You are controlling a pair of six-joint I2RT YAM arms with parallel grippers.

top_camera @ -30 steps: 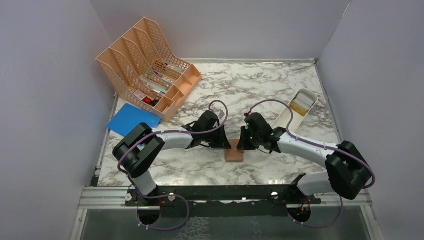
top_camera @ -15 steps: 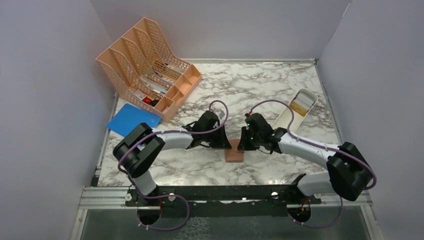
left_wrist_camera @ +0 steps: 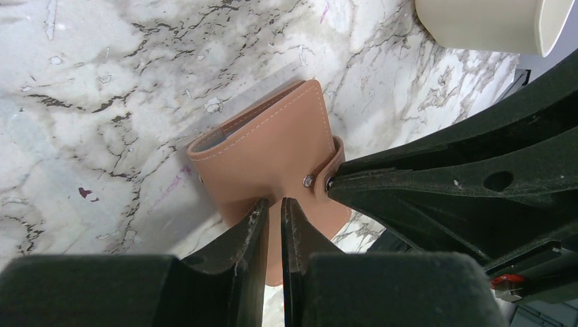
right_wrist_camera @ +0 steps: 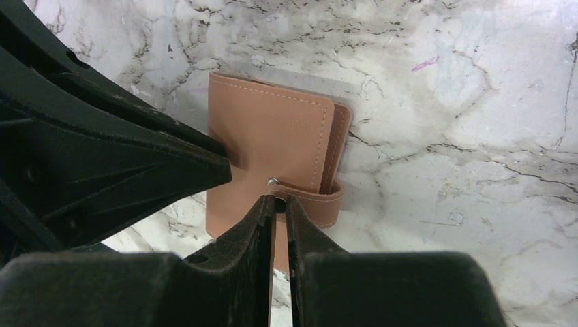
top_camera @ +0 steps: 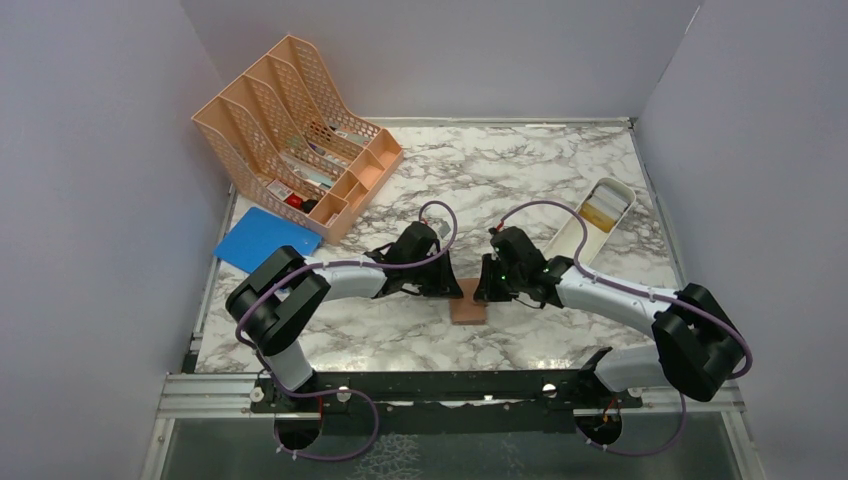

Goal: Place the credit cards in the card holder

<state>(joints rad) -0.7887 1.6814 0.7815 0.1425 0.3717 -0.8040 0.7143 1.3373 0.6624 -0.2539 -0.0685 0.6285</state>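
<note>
The pinkish-tan card holder (top_camera: 467, 308) lies closed on the marble table between both arms, and its snap tab (right_wrist_camera: 315, 196) wraps round its edge. My left gripper (top_camera: 455, 290) is shut, with its tips (left_wrist_camera: 274, 204) pressed on the holder's cover (left_wrist_camera: 272, 146). My right gripper (top_camera: 482, 292) is shut on the free end of the snap tab, beside the metal stud (right_wrist_camera: 280, 201). Yellowish and whitish flat cards (top_camera: 604, 212) lie in the far end of a white tray. A bit of the holder's grey lining shows at its open edge.
The white oblong tray (top_camera: 572, 238) stands just behind my right arm; its end shows in the left wrist view (left_wrist_camera: 477, 27). A peach mesh file organiser (top_camera: 290, 130) stands at the back left, with a blue flat folder (top_camera: 262, 240) in front of it.
</note>
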